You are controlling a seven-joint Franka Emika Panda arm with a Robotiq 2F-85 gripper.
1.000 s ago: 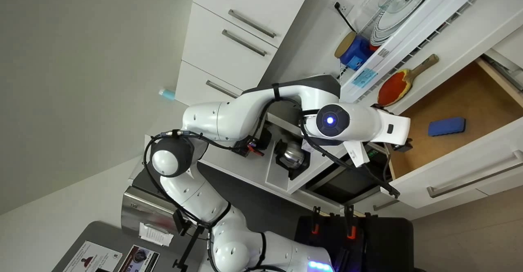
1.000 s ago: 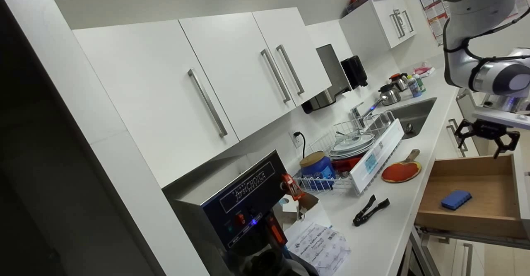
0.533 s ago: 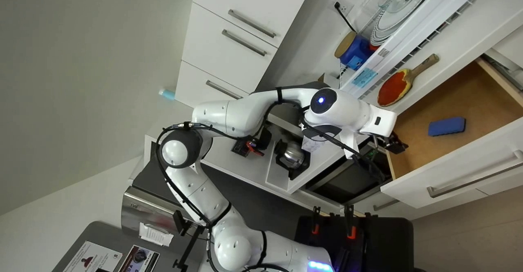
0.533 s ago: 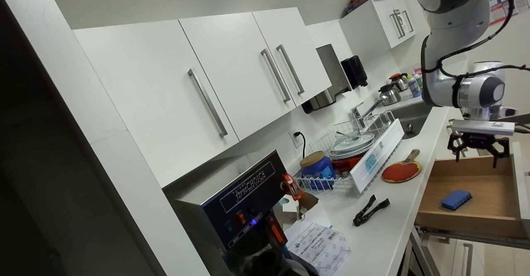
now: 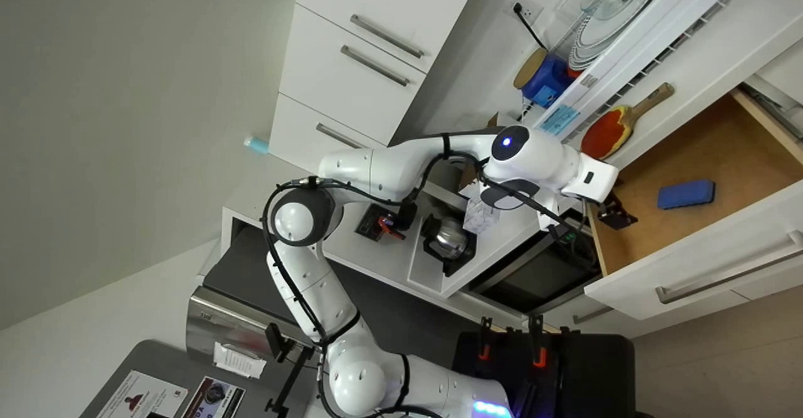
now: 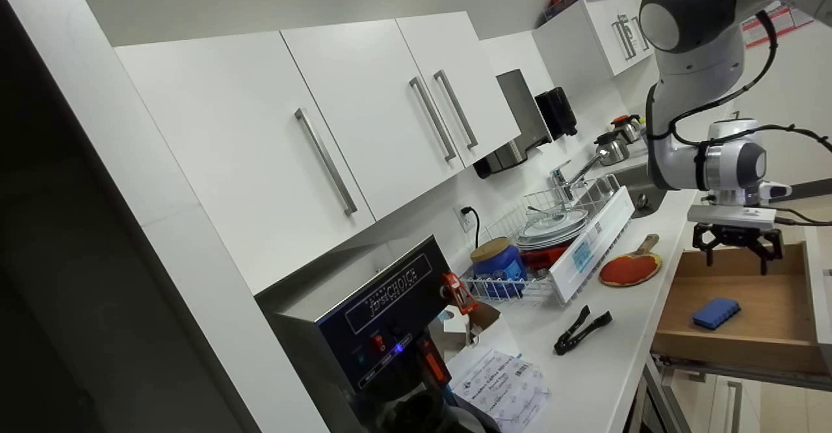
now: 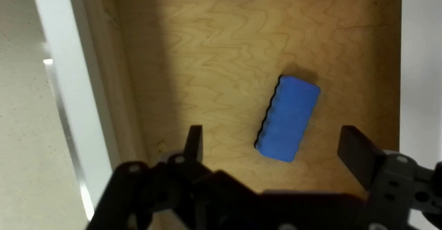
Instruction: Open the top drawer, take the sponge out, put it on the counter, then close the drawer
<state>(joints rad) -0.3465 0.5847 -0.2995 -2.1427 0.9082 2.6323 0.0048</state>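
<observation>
Wrist view: sponge [image 7: 288,119], long axis steep, lower left to upper right, end effector [image 7: 271,135] jaws apart.

In an exterior view, white cabinets [image 6: 374,121] fitted with bar handles [image 6: 325,162] are mounted on a pale wall [image 6: 419,220]; an outlet [image 6: 462,222] is set below them, and another cabinet [image 6: 599,38] is hung farther along. A poster [image 6: 777,25] is fixed to the far wall [image 6: 790,83]. Speckled floor [image 7: 27,130] is shown in the wrist view.

free space rings the sponge [image 7: 287,119] inside the walled top drawer [image 7: 221,50].
</observation>
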